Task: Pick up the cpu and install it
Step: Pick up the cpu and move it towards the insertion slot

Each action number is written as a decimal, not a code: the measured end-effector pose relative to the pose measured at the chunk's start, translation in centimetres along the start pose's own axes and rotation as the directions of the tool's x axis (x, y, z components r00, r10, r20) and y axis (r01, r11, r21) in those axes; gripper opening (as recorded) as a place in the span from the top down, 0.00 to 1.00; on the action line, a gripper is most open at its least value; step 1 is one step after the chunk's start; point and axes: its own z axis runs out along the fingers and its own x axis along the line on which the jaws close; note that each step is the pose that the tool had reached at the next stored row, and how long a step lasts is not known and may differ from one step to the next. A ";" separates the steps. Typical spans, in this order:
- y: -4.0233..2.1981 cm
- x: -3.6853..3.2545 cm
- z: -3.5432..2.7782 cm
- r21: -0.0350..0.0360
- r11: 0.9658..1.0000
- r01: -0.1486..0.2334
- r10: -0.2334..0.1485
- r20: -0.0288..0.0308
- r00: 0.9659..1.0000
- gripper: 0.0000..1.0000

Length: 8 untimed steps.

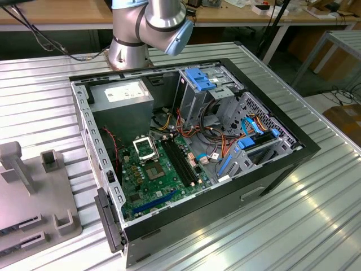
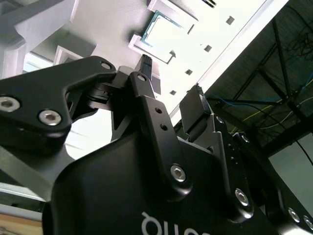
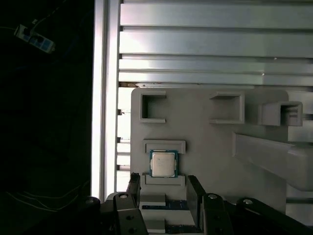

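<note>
The cpu [image 3: 163, 163], a small square chip with a silver-grey top, lies flat between two raised brackets on a grey fixture plate [image 3: 205, 147]. My gripper [image 3: 164, 190] hovers above the plate, open, with the chip just beyond its fingertips and nothing between them. In the second wrist view the cpu [image 2: 164, 33] lies past the two black fingers [image 2: 145, 68] of the gripper [image 2: 171, 83]. In the exterior view the open computer case [image 1: 282, 164] holds a green motherboard with its black-and-silver socket frame [image 1: 145, 148], and the fixture plate [image 1: 34, 192] sits at that view's left.
The fixture plate carries several raised holders and an upright post [image 3: 274, 156]. It rests on a ribbed aluminium table [image 3: 205, 44], near the table's edge [image 3: 100, 98]. Inside the case are a power supply [image 1: 121, 93], drive cages [image 1: 203, 84] and loose cables. The arm's base [image 1: 130, 51] stands behind the case.
</note>
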 end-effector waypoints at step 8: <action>-0.17 -0.57 1.50 0.002 1.000 0.022 -0.022 -0.001 1.000 0.49</action>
